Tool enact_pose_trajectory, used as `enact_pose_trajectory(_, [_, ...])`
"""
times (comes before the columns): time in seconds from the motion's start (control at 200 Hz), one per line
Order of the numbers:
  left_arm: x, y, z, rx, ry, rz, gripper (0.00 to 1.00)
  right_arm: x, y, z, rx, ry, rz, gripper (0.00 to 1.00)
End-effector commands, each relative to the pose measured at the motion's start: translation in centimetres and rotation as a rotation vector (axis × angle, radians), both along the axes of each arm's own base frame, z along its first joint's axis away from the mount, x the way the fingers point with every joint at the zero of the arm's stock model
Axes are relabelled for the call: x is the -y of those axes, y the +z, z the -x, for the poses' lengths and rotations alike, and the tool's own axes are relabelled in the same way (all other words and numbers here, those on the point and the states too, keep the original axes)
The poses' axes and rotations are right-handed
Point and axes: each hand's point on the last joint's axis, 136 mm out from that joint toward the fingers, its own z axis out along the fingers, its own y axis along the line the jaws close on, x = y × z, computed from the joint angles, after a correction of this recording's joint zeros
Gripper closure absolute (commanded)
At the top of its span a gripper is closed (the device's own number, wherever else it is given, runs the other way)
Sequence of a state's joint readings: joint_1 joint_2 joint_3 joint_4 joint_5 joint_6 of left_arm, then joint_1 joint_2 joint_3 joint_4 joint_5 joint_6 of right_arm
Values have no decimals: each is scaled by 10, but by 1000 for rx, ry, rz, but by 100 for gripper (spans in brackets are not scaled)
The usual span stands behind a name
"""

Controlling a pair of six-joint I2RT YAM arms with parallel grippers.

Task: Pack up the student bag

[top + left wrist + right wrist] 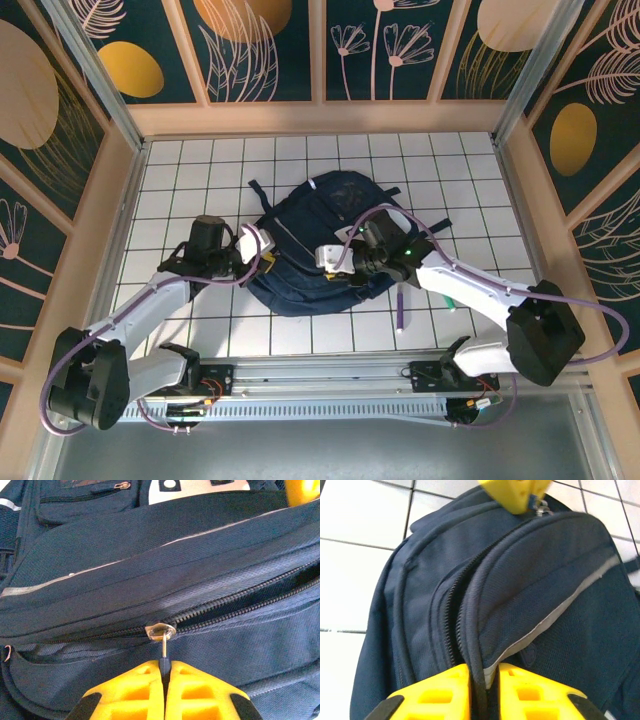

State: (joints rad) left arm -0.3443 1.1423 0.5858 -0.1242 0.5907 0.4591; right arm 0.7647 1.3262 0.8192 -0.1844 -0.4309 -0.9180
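The navy student bag lies flat in the middle of the tiled table. My left gripper is at its left side. In the left wrist view this gripper is shut on the dark pull tab hanging from the metal zip slider; to the right of the slider the zip gapes apart. My right gripper is over the bag's middle. In the right wrist view its yellow fingers pinch the bag's piped seam and grey trim beside the parted zip. The left gripper's yellow tip shows at the top.
A purple pen lies on the tiles right of the bag, with a small green item partly hidden under my right arm. Wooden walls enclose the table on three sides. A metal rail with the arm bases runs along the near edge.
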Motion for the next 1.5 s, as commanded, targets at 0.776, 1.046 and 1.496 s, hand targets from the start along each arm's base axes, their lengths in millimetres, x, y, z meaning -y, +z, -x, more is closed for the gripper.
enact_pose_trajectory(0.776, [3, 60, -1, 59, 181, 134, 100, 45, 35, -93, 326, -378, 81, 100])
enact_pose_trajectory(1.046, [18, 42, 12, -68, 104, 181, 100, 51, 30, -145, 380, -272, 37, 100])
enact_pose_trajectory(1.496, [16, 44, 5, -18, 157, 201, 69, 30, 34, -103, 303, -181, 78, 65])
